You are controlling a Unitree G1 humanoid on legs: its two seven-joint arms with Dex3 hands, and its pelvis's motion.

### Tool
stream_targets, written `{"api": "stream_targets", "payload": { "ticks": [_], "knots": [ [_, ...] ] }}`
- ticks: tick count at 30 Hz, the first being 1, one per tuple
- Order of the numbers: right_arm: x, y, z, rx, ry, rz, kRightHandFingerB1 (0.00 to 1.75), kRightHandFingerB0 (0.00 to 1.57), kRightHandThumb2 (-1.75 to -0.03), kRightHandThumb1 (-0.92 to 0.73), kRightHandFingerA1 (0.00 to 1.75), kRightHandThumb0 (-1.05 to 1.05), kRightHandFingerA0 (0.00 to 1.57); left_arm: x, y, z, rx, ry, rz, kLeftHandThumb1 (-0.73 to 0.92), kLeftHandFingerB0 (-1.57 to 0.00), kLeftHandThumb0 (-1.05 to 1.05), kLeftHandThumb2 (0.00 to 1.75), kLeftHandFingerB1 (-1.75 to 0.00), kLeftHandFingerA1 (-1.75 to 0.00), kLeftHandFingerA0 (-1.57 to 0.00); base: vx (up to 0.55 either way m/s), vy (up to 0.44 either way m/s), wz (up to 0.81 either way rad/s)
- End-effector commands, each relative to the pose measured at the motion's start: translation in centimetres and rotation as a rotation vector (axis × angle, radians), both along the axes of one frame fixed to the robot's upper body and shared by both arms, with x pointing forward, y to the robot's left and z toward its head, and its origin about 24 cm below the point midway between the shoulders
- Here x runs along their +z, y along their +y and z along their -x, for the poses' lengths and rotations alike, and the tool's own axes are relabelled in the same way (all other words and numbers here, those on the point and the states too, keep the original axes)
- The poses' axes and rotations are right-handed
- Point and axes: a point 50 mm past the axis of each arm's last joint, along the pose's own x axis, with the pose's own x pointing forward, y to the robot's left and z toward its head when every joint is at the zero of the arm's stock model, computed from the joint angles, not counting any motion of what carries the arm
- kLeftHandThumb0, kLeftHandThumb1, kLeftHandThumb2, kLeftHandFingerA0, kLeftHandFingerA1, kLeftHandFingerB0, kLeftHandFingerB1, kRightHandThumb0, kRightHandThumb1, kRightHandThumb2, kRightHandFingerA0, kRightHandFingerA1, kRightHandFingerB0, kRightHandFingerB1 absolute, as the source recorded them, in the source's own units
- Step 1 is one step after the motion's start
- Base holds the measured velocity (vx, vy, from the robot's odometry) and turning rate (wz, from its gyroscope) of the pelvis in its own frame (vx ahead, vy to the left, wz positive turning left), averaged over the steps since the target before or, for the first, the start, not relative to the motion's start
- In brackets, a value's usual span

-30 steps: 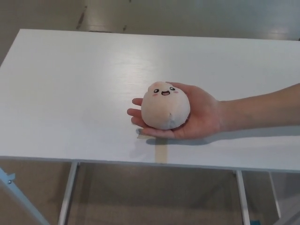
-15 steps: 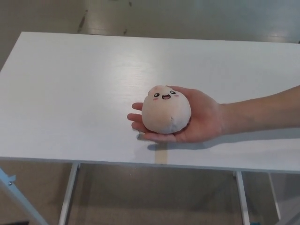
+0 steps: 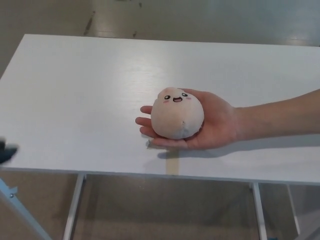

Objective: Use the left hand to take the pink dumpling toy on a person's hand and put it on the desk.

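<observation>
You see a white desk (image 3: 75,100) over a pale floor (image 3: 210,15), with the pink dumpling toy (image 3: 177,113) resting on the person's hand (image 3: 215,125) above the desk. Since a moment ago, a dark blur, the left robot hand (image 3: 6,151), has appeared at the left edge; you cannot tell its fingers' state.

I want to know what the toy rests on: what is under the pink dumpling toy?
The pink dumpling toy sits on a person's open hand, which lies over the white desk. The palm beneath the toy is covered.
</observation>
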Motion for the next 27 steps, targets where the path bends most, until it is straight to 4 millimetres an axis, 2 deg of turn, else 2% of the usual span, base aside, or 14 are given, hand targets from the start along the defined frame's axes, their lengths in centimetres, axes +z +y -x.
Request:
{"api": "stream_targets", "payload": {
  "ticks": [1,4,11,12,13,15,20,21,27],
  "knots": [
    [-0.1,-0.8,0.9,0.028,0.04,0.012,0.39,0.45,-0.59,-0.66,0.44,-0.29,0.59,3.5,-0.8,-3.1,-0.07,-0.058,0.076,0.41,-0.32,-0.52,0.54,-0.32,-0.36,-0.34,0.0,0.0,0.0],
    [-0.1,-0.8,0.8,0.032,0.039,0.013,0.39,0.44,-0.59,-0.66,0.44,-0.29,0.58,4.1,-1.1,-4.3,-0.081,-0.059,0.065,0.41,-0.31,-0.52,0.54,-0.31,-0.35,-0.34,0.0,0.0,0.0],
    [0.0,-0.9,0.6,0.026,0.032,0.014,0.4,0.47,-0.6,-0.66,0.44,-0.29,0.58,7.1,-2.7,-9.7,-0.081,-0.04,0.032,0.42,-0.31,-0.5,0.54,-0.31,-0.36,-0.35,0.0,0.0,0.0],
    [0.0,-0.9,0.6,0.026,0.032,0.014,0.4,0.47,-0.6,-0.66,0.44,-0.29,0.58,7.1,-2.7,-9.7,-0.081,-0.04,0.032,0.42,-0.31,-0.5,0.54,-0.31,-0.36,-0.35,0.0,0.0,0.0],
    [0.0,-0.9,0.6,0.025,0.032,0.014,0.4,0.47,-0.59,-0.66,0.44,-0.29,0.59,7.4,-3.0,-10.6,-0.081,-0.034,0.029,0.38,-0.28,-0.56,0.67,-0.39,-0.42,-0.31,0.0,0.0,0.0],
    [0.0,-0.9,0.6,0.021,0.032,0.013,0.4,0.47,-0.59,-0.66,0.44,-0.29,0.59,7.9,-3.9,-12.9,-0.087,-0.001,0.033,0.38,-0.28,-0.57,0.68,-0.39,-0.42,-0.32,0.0,0.0,0.0],
    [0.1,-0.8,0.4,0.018,0.026,0.006,0.4,0.47,-0.59,-0.66,0.44,-0.29,0.59,8.0,-5.3,-15.8,-0.089,0.056,0.023,0.38,-0.29,-0.57,0.68,-0.39,-0.43,-0.34,0.0,0.0,0.0],
    [0.1,-0.8,0.4,0.013,0.025,0.007,0.4,0.47,-0.6,-0.66,0.44,-0.29,0.59,7.7,-6.0,-17.0,-0.092,0.087,0.017,0.38,-0.29,-0.57,0.68,-0.39,-0.44,-0.35,0.0,0.0,0.0],
    [0.1,-0.8,0.4,0.008,0.02,0.004,0.39,0.46,-0.59,-0.66,0.44,-0.29,0.58,6.7,-8.5,-19.8,-0.091,0.156,-0.072,0.38,-0.29,-0.58,0.68,-0.39,-0.44,-0.36,0.0,0.0,0.0]
  ]
}}
